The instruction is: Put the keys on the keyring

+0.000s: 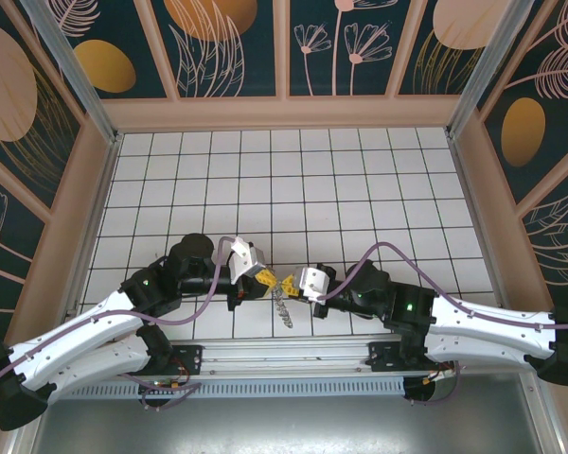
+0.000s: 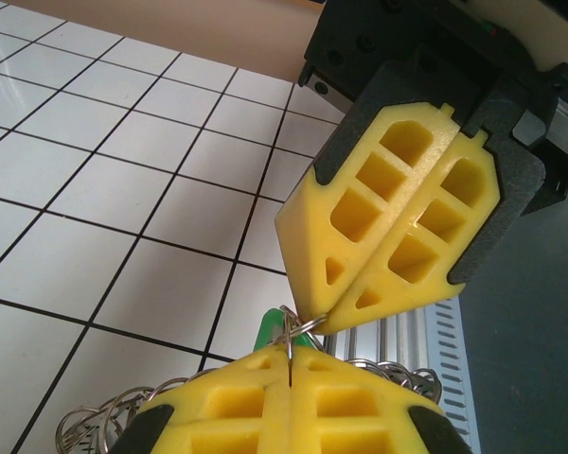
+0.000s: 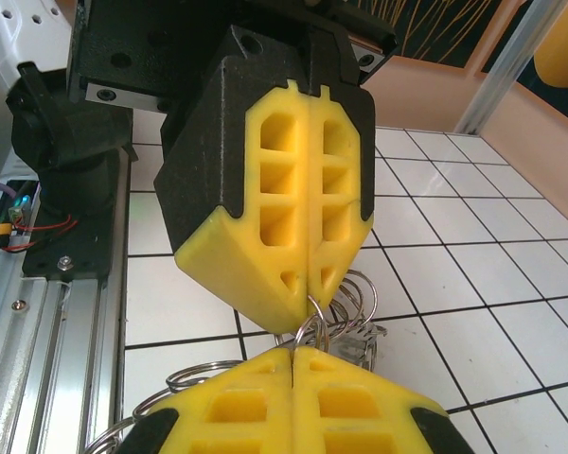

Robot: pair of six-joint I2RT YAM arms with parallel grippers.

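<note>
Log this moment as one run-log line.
left hand: shut on keyring | right hand: shut on keyring, tips nearly touching | keys: bunch hanging below | green key: at the ring

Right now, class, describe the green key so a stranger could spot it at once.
Above the white tiled table, find where the left gripper and right gripper meet tip to tip, both shut on the keyring. The green-headed key pokes out beside those yellow tips. It is the one bright green piece among grey metal rings.

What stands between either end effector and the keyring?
Nothing visible does. The left end effector and the right end effector are both shut on the keyring, tips meeting, with the green key beside them.
</note>
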